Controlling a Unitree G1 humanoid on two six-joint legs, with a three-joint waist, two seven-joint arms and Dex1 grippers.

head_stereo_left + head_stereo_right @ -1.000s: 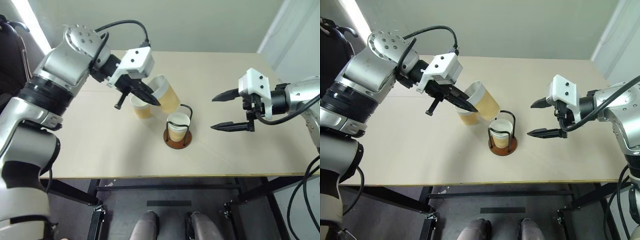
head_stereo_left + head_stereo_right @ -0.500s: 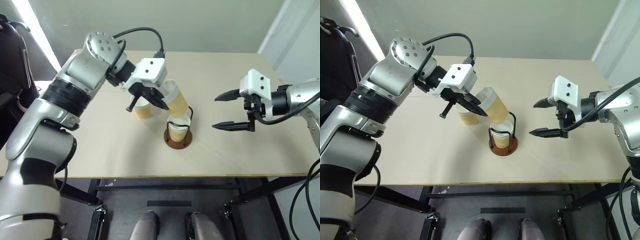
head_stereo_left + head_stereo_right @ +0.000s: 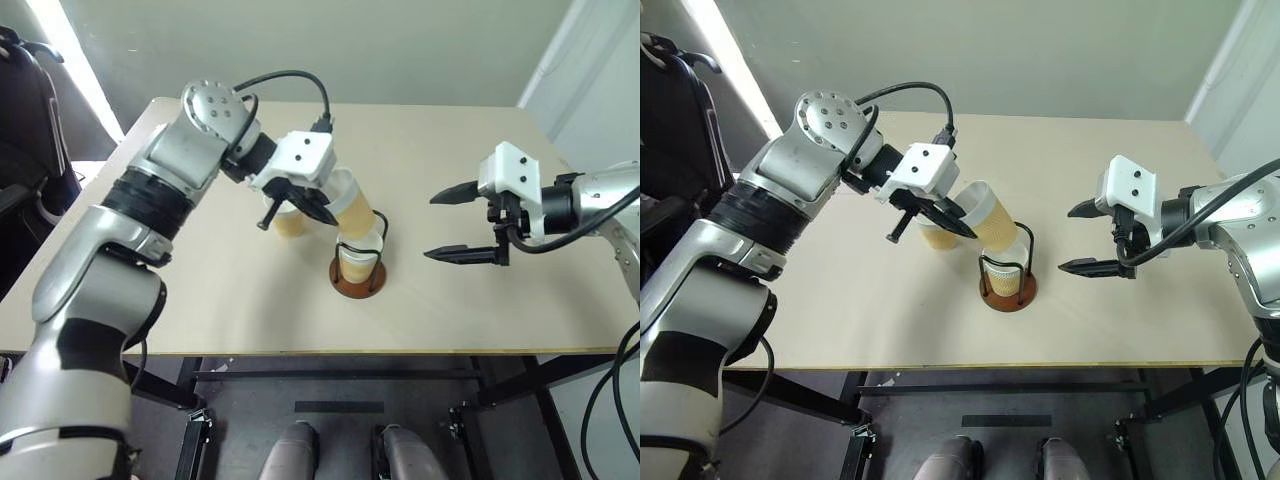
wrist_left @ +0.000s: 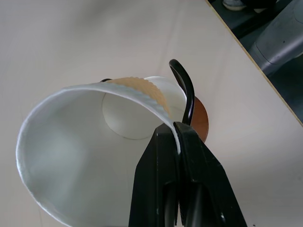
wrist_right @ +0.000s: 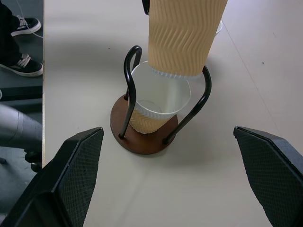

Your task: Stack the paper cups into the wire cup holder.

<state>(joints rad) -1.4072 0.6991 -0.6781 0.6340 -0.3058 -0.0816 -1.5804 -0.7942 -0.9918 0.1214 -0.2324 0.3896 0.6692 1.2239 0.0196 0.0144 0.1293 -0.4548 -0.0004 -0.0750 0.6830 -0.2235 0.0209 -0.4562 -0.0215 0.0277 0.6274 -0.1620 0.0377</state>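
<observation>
The tabletop (image 3: 200, 290) is a pale beige board with a thin light edge along its near side. Near its middle stands a wire cup holder (image 3: 357, 272) on a round reddish-brown base, with one paper cup (image 3: 356, 263) seated inside it. Just behind and to the left, another paper cup (image 3: 288, 222) stands upright on the board.

Pale wooden table (image 3: 200, 310), grey wall (image 3: 330, 50)
</observation>
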